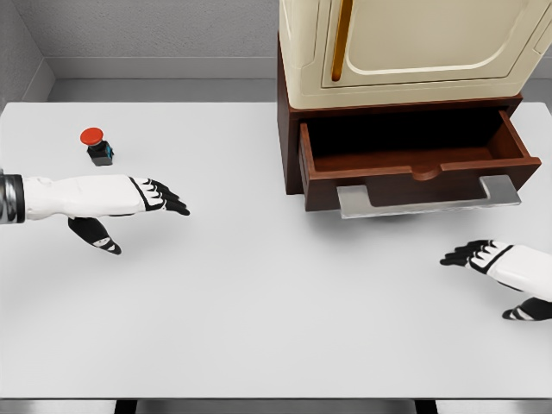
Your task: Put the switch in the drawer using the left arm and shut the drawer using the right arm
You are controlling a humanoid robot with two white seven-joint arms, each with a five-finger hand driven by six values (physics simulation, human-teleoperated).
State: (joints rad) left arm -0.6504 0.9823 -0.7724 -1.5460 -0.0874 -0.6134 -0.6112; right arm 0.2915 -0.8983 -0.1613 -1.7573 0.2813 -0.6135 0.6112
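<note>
Now, w/ the left hand (142, 197) spread and empty just in front of the switch (98, 147) on the tabletop (259, 328), the red cap should be approached from above, fingers closed low round its body before it's carried to the open drawer (414, 159).

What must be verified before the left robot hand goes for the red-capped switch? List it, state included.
1. Small black switch with round red cap stands free on the white table: ok.
2. Left robot hand is open and holds nothing: ok.
3. Left robot hand is on the switch: not ok, it sits nearer the camera, apart from it.
4. Dark brown wooden drawer is pulled out, with nothing visible inside: ok.
5. Right robot hand is open and off the flat grey drawer handle: ok.
6. Path from switch to drawer is bare: ok.
</note>
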